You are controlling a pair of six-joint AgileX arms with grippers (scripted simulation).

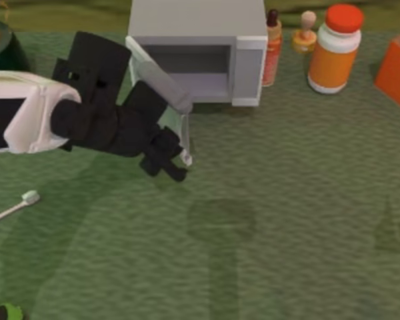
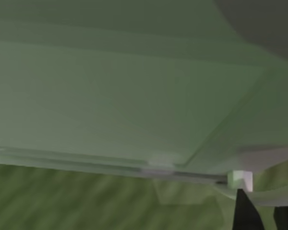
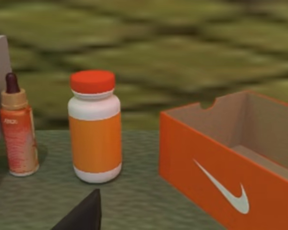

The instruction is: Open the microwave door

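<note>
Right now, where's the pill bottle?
In the top view the pill bottle stands at the table's back right, between a small wooden peg and the orange box.

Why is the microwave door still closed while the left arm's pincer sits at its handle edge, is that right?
Not quite: the microwave door is already swung well open, hinged at its left, and the top view shows the microwave cavity exposed. The left pincer is indeed at the door's handle edge.

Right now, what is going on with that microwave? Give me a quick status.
Left gripper at the microwave door handle edge. Door swung well open, microwave cavity showing. Right arm out of top view. Nothing blocking.
</note>
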